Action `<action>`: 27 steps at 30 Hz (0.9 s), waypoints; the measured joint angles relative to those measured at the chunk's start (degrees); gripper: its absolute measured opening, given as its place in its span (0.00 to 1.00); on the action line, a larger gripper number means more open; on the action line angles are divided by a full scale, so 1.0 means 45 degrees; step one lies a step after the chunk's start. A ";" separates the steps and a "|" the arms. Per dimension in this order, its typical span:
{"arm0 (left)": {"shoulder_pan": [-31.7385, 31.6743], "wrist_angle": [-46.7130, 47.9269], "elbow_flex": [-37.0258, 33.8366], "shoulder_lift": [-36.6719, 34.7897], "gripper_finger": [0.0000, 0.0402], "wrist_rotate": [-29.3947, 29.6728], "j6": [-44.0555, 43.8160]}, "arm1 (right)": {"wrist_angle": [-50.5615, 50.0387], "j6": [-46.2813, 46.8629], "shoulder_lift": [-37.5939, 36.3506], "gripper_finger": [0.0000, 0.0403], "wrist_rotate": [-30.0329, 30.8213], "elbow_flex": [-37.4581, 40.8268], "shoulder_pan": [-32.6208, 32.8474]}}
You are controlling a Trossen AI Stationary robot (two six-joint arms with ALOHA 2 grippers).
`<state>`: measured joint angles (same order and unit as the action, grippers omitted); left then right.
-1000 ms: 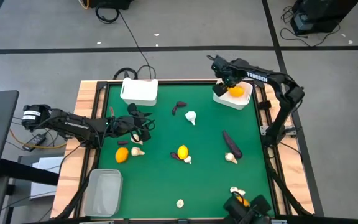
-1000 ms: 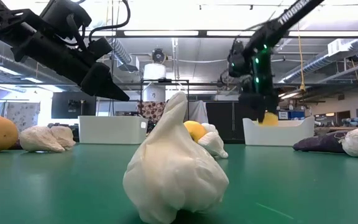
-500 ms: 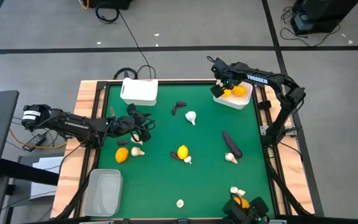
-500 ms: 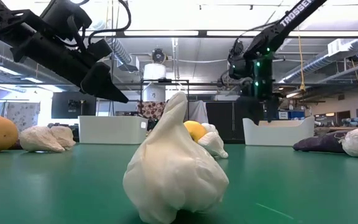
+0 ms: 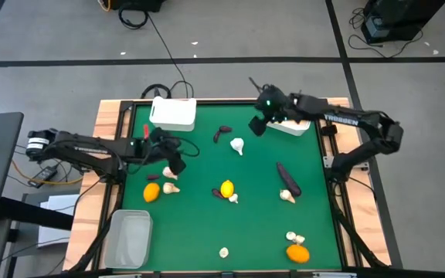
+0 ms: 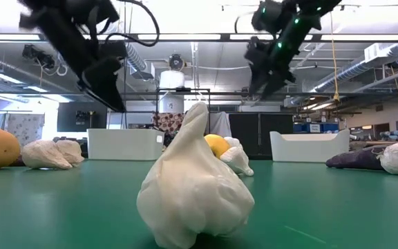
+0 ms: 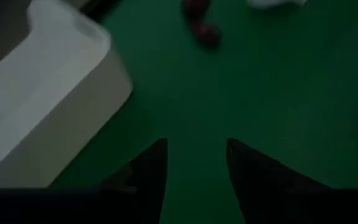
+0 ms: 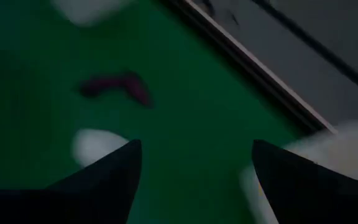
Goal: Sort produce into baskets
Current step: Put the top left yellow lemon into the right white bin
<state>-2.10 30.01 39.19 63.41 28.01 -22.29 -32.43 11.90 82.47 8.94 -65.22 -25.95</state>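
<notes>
The right gripper point(image 5: 257, 126), fingers spread and empty, hangs above the cream-white garlic-like bulb point(image 5: 238, 145) beside the slim dark purple eggplant-like piece point(image 5: 223, 133); the left gripper point(image 7: 194, 163), released, hovers near the opaque white rectangular bin point(image 5: 173, 113); a hasty descent could knock the bulb away.

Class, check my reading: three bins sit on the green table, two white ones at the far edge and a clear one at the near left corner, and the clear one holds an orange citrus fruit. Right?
Not quite. In the high view the clear bin at the near left corner is empty. The rest stands: the two white bins sit at the far edge of the green table.
</notes>
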 joint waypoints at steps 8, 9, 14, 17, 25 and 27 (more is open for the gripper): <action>0.0627 0.3725 0.1791 0.0079 0.42 -0.3750 -0.2399 | 0.6691 -0.0020 0.0004 0.78 -0.0428 0.2981 0.1658; 0.0794 0.4059 0.1791 0.0079 0.42 -0.4500 -0.2865 | 0.7353 -0.0014 0.0201 0.78 -0.0690 0.3273 0.1731; 0.1938 0.6689 0.1791 0.0079 0.43 -0.6058 -0.6292 | 1.0064 -0.0011 0.1467 0.78 -0.2439 0.4146 0.1935; 0.2939 0.7943 0.1791 -0.0033 0.43 -0.5860 -0.8584 | 1.1031 -0.0024 0.2270 0.78 -0.3549 0.4154 0.1951; 0.5703 0.6783 0.1044 0.0441 0.48 -0.6959 -1.2149 | 1.3543 -0.1516 0.4020 0.78 -0.3263 0.4159 0.1885; 0.5917 0.6675 0.0967 0.0761 0.53 -0.7255 -1.2577 | 1.3774 -0.1544 0.4184 0.78 -0.3616 0.4082 0.1767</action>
<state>24.53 60.04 43.54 66.83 -4.63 -78.89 29.56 4.96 101.30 -7.33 -46.85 -18.00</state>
